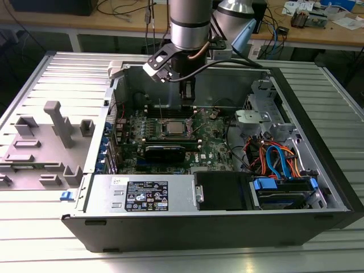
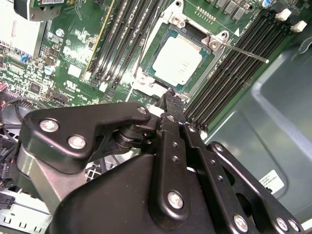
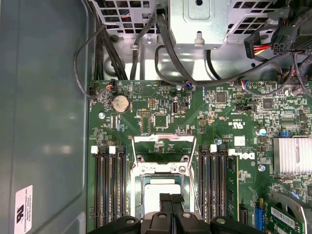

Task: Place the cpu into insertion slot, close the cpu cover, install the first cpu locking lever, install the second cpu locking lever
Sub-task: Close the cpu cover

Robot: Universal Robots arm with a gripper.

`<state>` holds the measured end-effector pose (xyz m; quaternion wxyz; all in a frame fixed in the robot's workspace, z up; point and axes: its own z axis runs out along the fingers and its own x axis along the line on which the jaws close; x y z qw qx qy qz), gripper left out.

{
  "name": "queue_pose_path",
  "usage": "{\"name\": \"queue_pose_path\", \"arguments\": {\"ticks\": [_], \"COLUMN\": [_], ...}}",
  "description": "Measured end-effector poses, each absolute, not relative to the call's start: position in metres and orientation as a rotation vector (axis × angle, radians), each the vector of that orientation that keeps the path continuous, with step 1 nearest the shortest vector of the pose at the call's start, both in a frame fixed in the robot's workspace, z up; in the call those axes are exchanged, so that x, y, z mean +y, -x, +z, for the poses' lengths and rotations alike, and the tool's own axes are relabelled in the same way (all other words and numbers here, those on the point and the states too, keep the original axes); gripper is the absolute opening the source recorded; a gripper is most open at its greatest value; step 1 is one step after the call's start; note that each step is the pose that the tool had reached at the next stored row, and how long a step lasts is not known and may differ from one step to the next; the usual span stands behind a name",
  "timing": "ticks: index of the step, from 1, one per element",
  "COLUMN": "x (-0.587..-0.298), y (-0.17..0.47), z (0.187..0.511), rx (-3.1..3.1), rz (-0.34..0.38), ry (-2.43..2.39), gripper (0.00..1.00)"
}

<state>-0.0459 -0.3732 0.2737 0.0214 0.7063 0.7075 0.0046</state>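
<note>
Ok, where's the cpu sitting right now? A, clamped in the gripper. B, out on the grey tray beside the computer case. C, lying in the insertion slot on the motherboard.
C: in the second wrist view the cpu lies flat, silvery top up, inside the insertion slot on the green motherboard, while the gripper hangs close by with nothing in it.

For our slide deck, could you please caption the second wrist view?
Gripper close beside the chip seated in its socket on the green circuit board.
</note>
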Motion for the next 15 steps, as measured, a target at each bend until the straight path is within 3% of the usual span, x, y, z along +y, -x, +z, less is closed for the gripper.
{"name": "queue_pose_path", "arguments": {"ticks": [15], "x": [-0.3732], "y": [0.0392], "z": [0.2737], "rx": [2.193], "rz": [0.014], "ry": [-2.189], "gripper": [0.11]}}
